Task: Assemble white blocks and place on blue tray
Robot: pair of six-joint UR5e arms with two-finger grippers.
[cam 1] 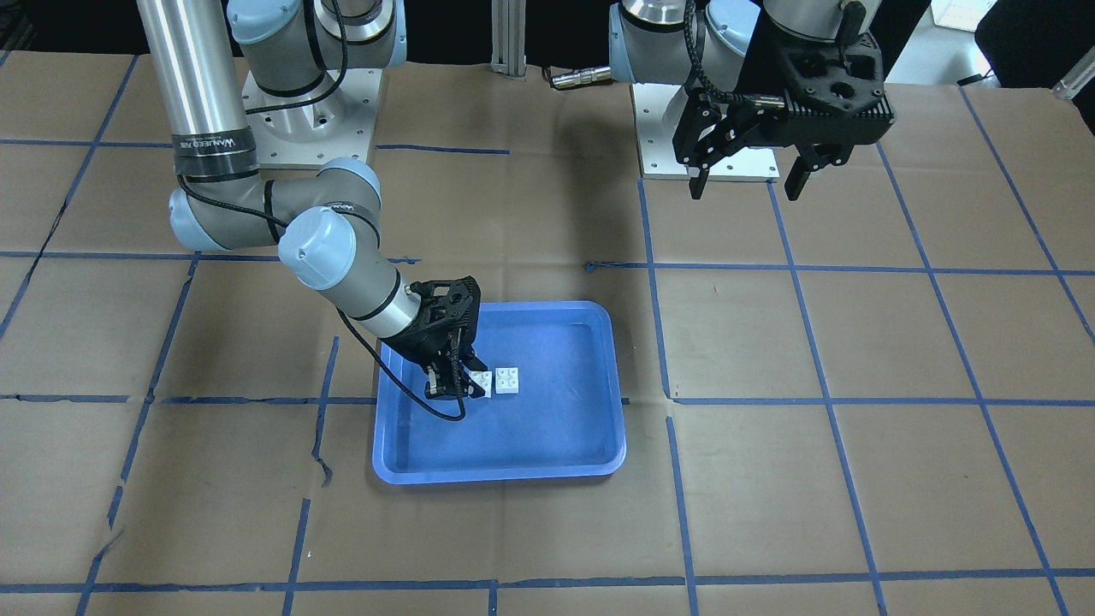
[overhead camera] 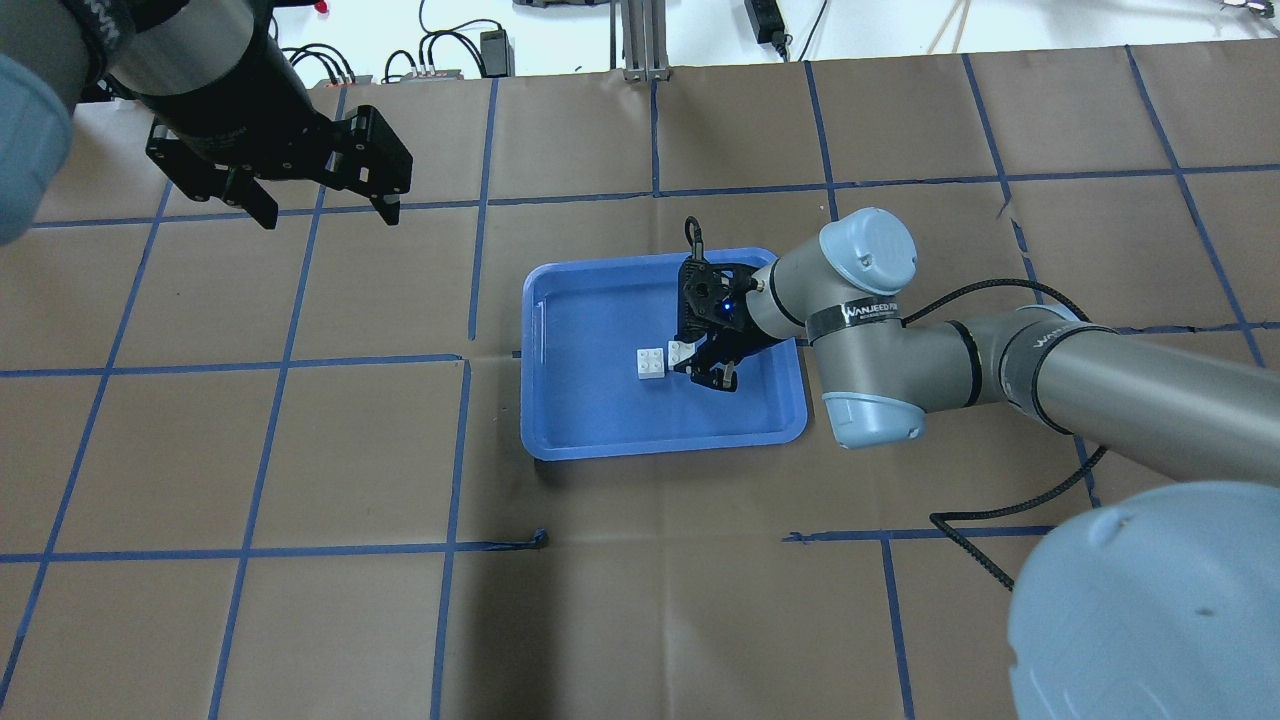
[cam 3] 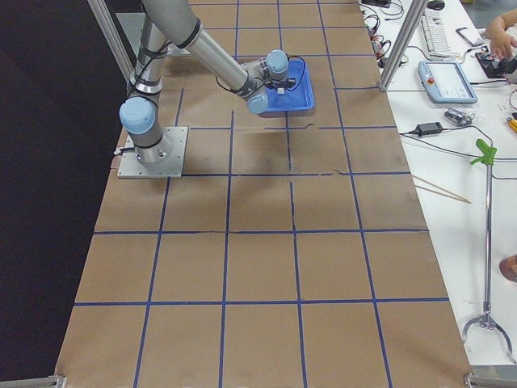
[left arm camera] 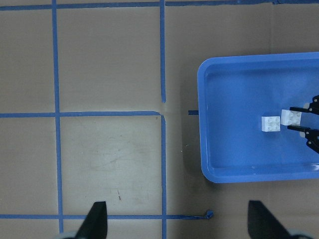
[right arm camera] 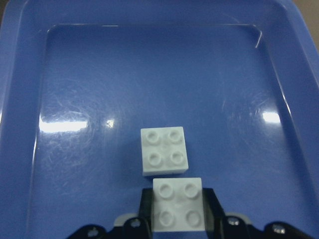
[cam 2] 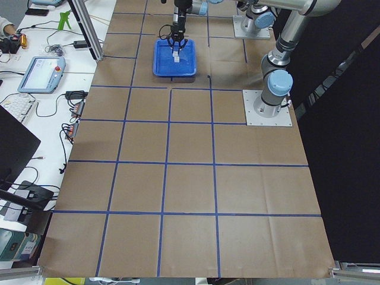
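I see the brown-papered table (cam 1: 855, 479), gridded with blue tape (cam 1: 855, 270), bearing the blue tray (cam 1: 496, 475); the arms' base plates (cam 1: 364, 120) sit beyond the tray, on the robot's side.

It's a robot lab. Two big robot arms, a left one (cam 2: 278, 83) & a right one (cam 3: 141, 117), are bolted on metal plates (cam 2: 267, 116) to a wide table (cam 2: 190, 178) w/ brown paper & blue tape lines (cam 2: 168, 148) in squares. Next to it is a white bench (cam 3: 420, 242) w/ a control pad (cam 2: 40, 74) that has a red button, a keyboard (cam 2: 13, 107), wires (cam 2: 72, 110) & a long green grabber stick (cam 3: 487, 242). A metal frame post (cam 2: 86, 29) stands at the edge.
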